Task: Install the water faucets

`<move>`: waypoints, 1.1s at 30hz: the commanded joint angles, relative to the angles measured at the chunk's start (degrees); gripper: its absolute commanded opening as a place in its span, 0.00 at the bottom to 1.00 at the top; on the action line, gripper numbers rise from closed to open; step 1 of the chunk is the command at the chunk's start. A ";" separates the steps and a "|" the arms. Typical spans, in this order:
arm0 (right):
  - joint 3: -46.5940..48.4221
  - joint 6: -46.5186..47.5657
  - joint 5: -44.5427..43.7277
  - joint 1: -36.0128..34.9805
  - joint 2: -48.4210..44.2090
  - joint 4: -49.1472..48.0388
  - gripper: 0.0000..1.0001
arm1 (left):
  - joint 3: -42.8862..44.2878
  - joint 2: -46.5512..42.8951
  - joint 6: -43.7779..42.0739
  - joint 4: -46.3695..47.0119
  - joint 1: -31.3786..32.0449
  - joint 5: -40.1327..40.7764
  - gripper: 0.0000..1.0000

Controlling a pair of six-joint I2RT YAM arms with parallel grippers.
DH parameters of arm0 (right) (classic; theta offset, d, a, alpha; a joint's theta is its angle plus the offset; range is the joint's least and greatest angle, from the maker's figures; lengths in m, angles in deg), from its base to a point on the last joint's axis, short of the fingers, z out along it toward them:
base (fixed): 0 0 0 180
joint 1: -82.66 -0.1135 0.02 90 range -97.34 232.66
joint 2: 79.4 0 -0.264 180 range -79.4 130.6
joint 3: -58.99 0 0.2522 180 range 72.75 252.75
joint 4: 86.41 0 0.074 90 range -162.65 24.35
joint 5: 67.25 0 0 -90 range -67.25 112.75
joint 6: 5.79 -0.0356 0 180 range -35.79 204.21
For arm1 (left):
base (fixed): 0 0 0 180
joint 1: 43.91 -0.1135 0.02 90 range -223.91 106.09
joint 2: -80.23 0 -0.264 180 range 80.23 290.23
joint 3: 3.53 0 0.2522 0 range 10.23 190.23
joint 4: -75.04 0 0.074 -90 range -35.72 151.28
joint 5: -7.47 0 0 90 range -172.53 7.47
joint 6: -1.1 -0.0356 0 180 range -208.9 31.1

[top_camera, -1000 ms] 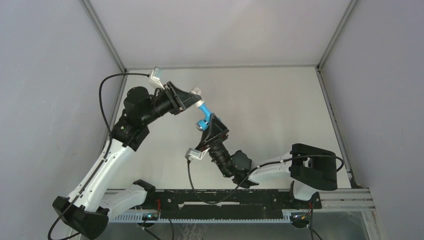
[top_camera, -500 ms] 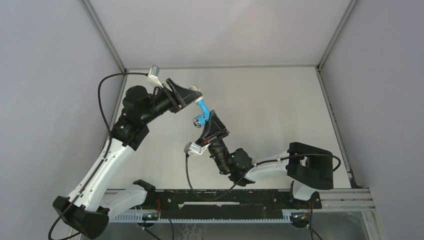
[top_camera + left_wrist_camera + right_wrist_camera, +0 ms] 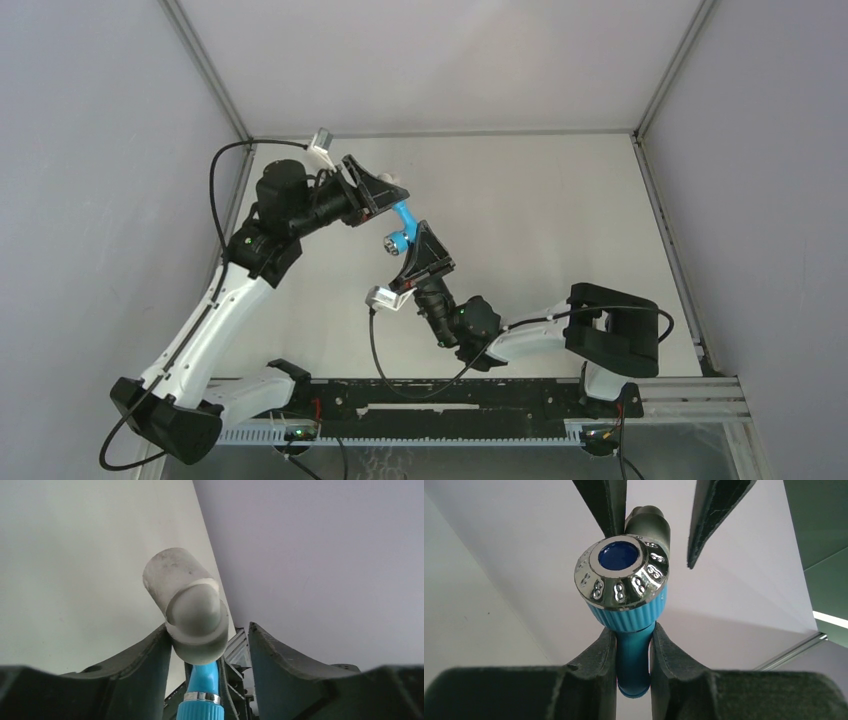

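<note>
The bright-blue water faucet [image 3: 402, 222] hangs in mid-air over the table's left half, its chrome cap [image 3: 623, 574] facing the right wrist camera. My right gripper [image 3: 633, 636] is shut on the faucet's blue stem [image 3: 633, 660]. The faucet's far end sits in a white elbow fitting [image 3: 192, 607]. My left gripper [image 3: 207, 637] stands open around that fitting, which touches the left finger [image 3: 145, 660] while a gap shows at the right finger [image 3: 280, 665]. In the top view, the left gripper [image 3: 388, 190] and the right gripper [image 3: 410, 243] face each other along the faucet.
Grey enclosure walls rise close behind and to the left of the left arm [image 3: 225, 300]. A metal frame rail [image 3: 668, 230] borders the table on the right. The black rail [image 3: 450, 400] with the arm bases runs along the near edge.
My right gripper has shut on the faucet and shifted slightly left. My left gripper has loosened around the white fitting, and its wrist has turned.
</note>
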 commanded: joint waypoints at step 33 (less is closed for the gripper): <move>-5.99 -28.56 -12.61 -8.25 -4.63 12.32 1.00 | -4.42 9.01 -2.67 18.75 -1.49 -1.76 0.00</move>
